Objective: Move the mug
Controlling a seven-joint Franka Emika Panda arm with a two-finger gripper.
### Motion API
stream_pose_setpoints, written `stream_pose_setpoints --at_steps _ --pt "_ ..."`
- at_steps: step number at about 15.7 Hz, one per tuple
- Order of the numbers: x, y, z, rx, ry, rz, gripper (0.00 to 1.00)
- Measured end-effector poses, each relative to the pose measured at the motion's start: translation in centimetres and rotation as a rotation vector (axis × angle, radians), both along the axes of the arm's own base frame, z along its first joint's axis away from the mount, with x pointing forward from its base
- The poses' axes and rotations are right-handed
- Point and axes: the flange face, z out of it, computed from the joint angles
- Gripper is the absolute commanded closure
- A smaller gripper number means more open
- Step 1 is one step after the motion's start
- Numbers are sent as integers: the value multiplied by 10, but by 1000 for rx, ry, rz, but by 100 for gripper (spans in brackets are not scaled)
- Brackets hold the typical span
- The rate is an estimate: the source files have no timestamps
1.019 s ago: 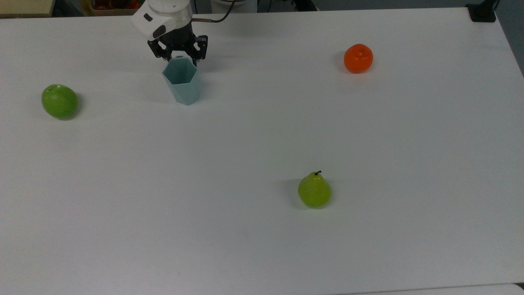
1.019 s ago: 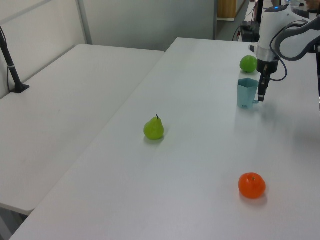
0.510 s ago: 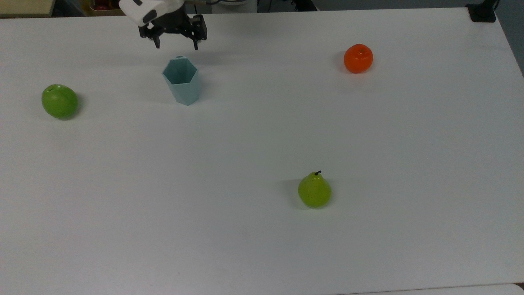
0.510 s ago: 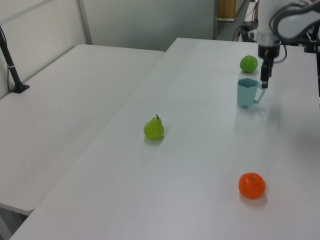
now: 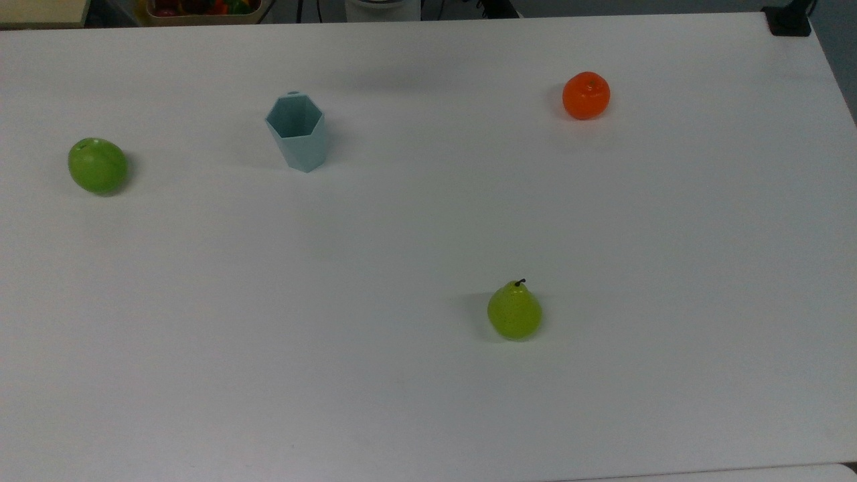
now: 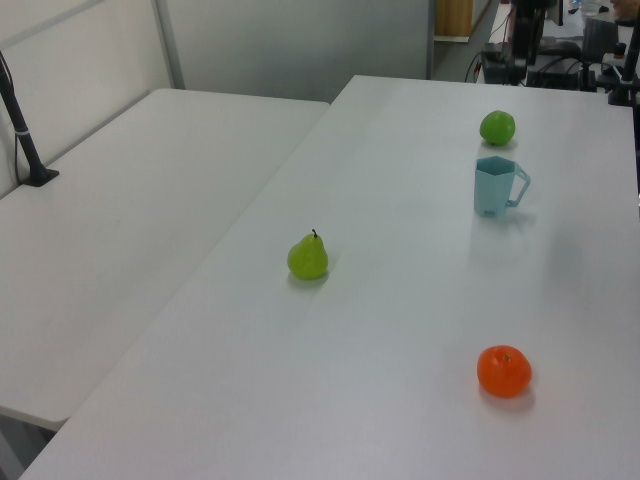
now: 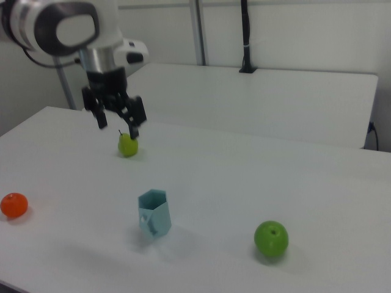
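Observation:
The mug point(image 5: 296, 134) is a pale blue-teal hexagonal cup standing upright on the white table point(image 5: 428, 402), free of any grip. Its tab handle point(image 6: 520, 185) points toward the left view's right. The same mug point(image 7: 154, 215) appears low in the right view, with its handle facing the camera. My gripper point(image 7: 117, 127) hangs open well above the table in the right view, up and to the left of the mug, with nothing between its fingers.
A green apple point(image 5: 98, 165) lies at the top view's left, an orange point(image 5: 586, 95) at its upper right, and a green pear point(image 5: 514, 312) lower, right of centre. A second white table point(image 6: 120, 220) adjoins at the left view's left.
The gripper was down at the mug's handle, then rose out of the top view. The mug stayed where it was.

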Motion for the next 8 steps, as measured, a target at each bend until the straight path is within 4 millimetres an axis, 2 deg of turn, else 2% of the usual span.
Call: stream_pose_setpoints --at_steps 3,5,8 --pt "9 27 36 26 -52 -101 0" --pt "16 44 41 39 -55 -150 0" --pt "25 72 31 42 -37 -165 0"
